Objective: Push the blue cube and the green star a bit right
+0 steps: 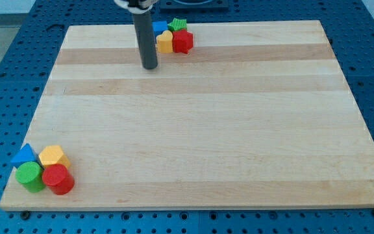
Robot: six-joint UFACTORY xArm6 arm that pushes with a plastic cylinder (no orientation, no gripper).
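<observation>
Near the view's top, my tip [150, 65] rests below-left of the blue cube [159, 28] and green star [178, 25].

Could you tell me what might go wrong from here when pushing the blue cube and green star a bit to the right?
1. The blue cube and green star sit packed against a yellow block and a red block, so a rightward push may drag those along.
2. The cluster lies at the board's top edge; a skewed push could tip blocks off.
3. My tip sits below-left of the cluster, nearest the yellow block.

Blue cube [159, 28] and green star [178, 25] touching, seemingly; view's top.
</observation>
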